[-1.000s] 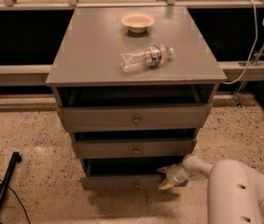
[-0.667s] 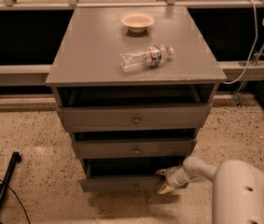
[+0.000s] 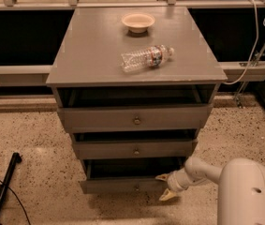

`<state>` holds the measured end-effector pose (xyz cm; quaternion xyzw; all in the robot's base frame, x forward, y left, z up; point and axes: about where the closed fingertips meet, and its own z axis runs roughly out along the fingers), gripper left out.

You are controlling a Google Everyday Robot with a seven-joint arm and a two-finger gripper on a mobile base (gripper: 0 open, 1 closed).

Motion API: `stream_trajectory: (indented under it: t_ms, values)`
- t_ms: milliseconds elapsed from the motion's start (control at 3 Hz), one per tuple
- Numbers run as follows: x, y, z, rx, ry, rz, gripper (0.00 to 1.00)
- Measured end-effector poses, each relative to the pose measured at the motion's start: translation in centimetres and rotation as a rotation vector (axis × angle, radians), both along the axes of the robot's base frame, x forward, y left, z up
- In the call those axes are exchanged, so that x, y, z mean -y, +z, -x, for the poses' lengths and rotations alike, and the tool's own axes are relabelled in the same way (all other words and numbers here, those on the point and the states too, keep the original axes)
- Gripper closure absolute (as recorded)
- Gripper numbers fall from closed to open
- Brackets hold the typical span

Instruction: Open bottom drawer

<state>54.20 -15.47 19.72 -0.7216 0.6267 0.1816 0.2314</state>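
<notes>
Basically, over the last second the bottom drawer (image 3: pixel 115 186) came a little further out toward the near side. Its front stood proud of the middle drawer (image 3: pixel 122 150) with a dark gap behind it, so the pull looked to be working, but I'd judge it only partly open. The gripper (image 3: pixel 165 187) sat low at the right end of that front, having drifted slightly nearer with it; couldn't tell if it was clamped on the edge or loose. The arm (image 3: pixel 202 168) reached in from the near right, angled steeply down, pointing left at the drawer.
</notes>
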Motion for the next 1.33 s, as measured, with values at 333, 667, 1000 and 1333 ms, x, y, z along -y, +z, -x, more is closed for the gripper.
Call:
stream_trajectory:
  t_ms: [333, 667, 1000, 1333]
  values:
    - [0.7, 0.2, 1.5, -0.035, -0.006, 0.006, 0.48]
    - [1.3, 0.8, 2.6, -0.051, -0.011, 0.003, 0.6]
    - [1.8, 1.3, 1.5, -0.014, -0.035, 0.01, 0.41]
    - [2.5, 1.1, 0.0, 0.018, -0.058, 0.032, 0.17]
